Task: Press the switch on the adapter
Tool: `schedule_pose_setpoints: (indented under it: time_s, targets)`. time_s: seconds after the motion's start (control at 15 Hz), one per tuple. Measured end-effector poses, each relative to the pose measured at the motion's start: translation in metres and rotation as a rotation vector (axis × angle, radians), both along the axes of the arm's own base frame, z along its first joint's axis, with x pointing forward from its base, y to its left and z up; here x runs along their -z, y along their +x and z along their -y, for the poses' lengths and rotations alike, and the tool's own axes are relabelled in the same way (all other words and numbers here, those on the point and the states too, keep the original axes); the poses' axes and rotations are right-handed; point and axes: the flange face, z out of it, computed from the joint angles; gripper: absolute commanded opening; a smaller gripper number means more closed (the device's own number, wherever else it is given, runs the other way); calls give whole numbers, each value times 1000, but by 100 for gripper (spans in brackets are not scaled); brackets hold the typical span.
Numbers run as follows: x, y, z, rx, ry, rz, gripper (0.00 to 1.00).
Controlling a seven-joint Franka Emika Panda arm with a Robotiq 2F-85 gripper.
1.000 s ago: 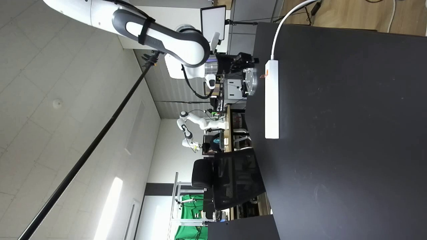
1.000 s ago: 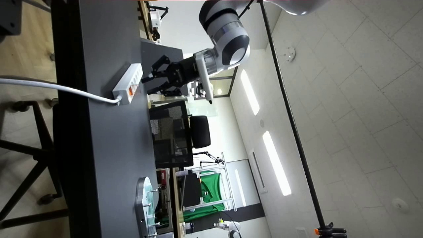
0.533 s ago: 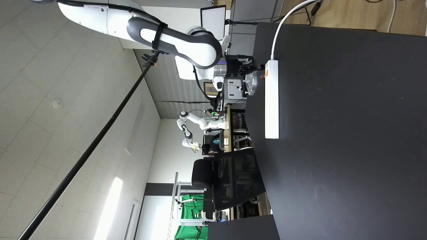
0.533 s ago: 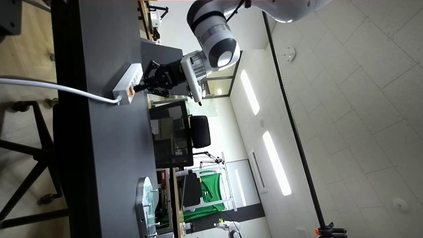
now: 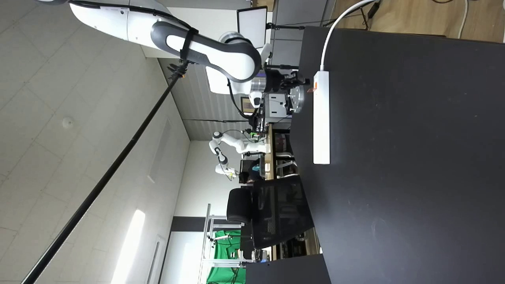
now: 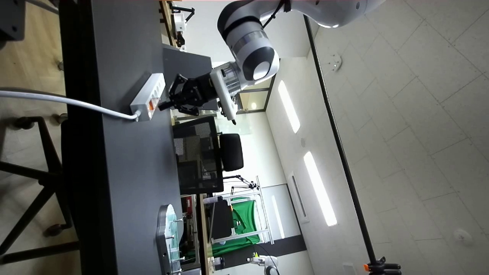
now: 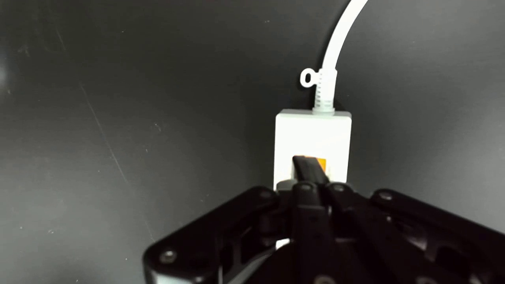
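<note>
The adapter (image 7: pixel 311 136), a long white bar, is carried by the dark bench (image 5: pixel 414 165) and is shown in all three views. A white cable (image 7: pixel 339 39) is joined to the end nearest the orange switch (image 7: pixel 322 162), and a small loop (image 7: pixel 303 78) is borne by the cable's sleeve (image 7: pixel 326 88). In an exterior view, a row of sockets (image 6: pixel 157 90) is seen on the same face as the switch. In an exterior view, the gripper (image 5: pixel 307 81) is held just above the switch, with a narrow gap seen between it and the adapter. The jaws are closed against each other, and nothing is seen gripped between them. In the wrist view, part of the switch is covered by the fingertips (image 7: pixel 303 167), while an orange corner is shown beside them. Farther along the bench, well apart from the adapter, a round, clear-topped plate (image 6: pixel 172 244) is seen in an exterior view. Beyond the bench, a black mesh chair (image 6: pixel 198 152) and a green cloth (image 6: pixel 244 214) are shown in both exterior views.
</note>
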Motion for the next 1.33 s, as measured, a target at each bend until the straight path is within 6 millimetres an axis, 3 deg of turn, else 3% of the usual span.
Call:
schedule_pose_setpoints:
  time_s: [0.8,1.33]
  targets:
    - [22,-2,9,44,36,53,0]
    - [21,2,17,63,67,29,0]
